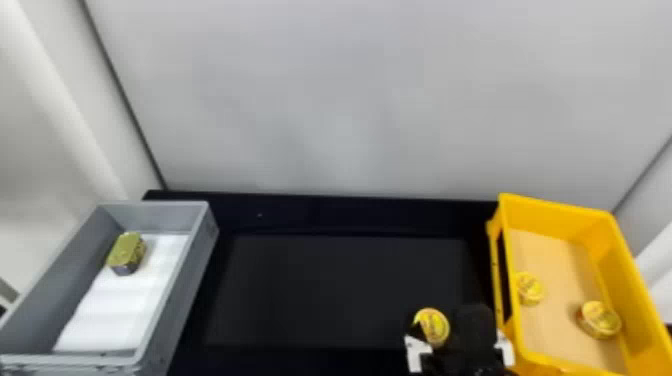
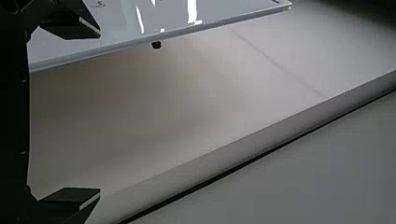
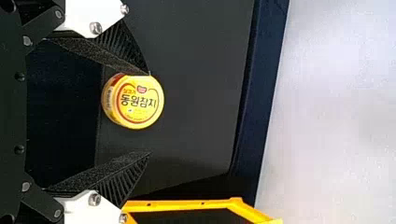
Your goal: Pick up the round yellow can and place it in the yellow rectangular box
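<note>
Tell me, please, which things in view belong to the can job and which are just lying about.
For the job:
round yellow can
right tool, open
yellow box

Lying about:
gray box
green-topped tin and white liner inside it
two cans inside the yellow box

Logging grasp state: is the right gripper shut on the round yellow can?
No, the right gripper is open, with a plain gap between one of its fingers and the round yellow can.

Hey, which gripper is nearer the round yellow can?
Right. The right gripper is open at the can; the left gripper is away from it, by a pale panel.
</note>
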Robot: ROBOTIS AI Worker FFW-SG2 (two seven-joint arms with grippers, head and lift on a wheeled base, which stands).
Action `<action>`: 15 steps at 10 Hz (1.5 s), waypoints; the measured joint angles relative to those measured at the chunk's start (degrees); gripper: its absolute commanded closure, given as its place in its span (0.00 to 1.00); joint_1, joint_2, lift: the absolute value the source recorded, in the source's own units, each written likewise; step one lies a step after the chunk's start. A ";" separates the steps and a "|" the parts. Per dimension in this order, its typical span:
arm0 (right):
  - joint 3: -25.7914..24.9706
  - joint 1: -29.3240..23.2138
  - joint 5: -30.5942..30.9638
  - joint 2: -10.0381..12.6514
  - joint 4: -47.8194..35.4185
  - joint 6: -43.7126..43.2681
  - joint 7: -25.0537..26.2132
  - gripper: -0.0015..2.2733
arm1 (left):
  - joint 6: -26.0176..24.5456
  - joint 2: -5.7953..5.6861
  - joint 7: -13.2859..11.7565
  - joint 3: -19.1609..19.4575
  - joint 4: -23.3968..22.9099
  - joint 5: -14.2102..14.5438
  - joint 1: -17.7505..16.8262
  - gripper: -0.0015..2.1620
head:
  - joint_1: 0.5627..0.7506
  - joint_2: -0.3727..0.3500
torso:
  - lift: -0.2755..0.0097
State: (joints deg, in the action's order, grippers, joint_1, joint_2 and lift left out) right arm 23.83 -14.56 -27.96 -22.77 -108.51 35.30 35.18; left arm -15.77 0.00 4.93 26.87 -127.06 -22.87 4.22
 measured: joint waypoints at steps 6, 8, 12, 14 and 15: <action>0.29 0.21 -3.69 -0.15 -2.00 4.74 3.55 0.08 | 0.26 0.00 -0.09 0.23 -0.03 -0.07 -0.16 0.04 | 0.70 0.53 | 0.77; 0.53 1.14 -3.77 -0.08 -0.37 4.39 2.92 0.08 | 0.32 0.00 -0.10 0.21 -0.02 -0.07 -0.14 0.04 | 0.70 0.53 | 0.77; 1.07 3.98 -3.59 0.20 2.31 2.21 1.07 0.09 | 0.46 0.00 -0.09 -0.13 -0.12 -0.07 -0.09 0.04 | 0.70 0.53 | 0.77; 1.70 4.94 -3.59 0.38 3.46 1.51 0.65 0.09 | 0.48 0.00 -0.09 -0.22 -0.23 -0.13 -0.09 0.04 | 0.70 0.53 | 0.77; 1.92 5.12 -3.81 0.42 4.00 1.38 0.63 0.09 | 0.51 0.00 -0.09 -0.27 -0.30 -0.15 -0.08 0.04 | 0.70 0.53 | 0.77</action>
State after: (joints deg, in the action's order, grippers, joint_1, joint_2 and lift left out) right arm 25.75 -9.45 -31.77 -22.34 -104.51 36.68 35.81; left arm -15.25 0.00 4.83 26.60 -127.37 -23.02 4.14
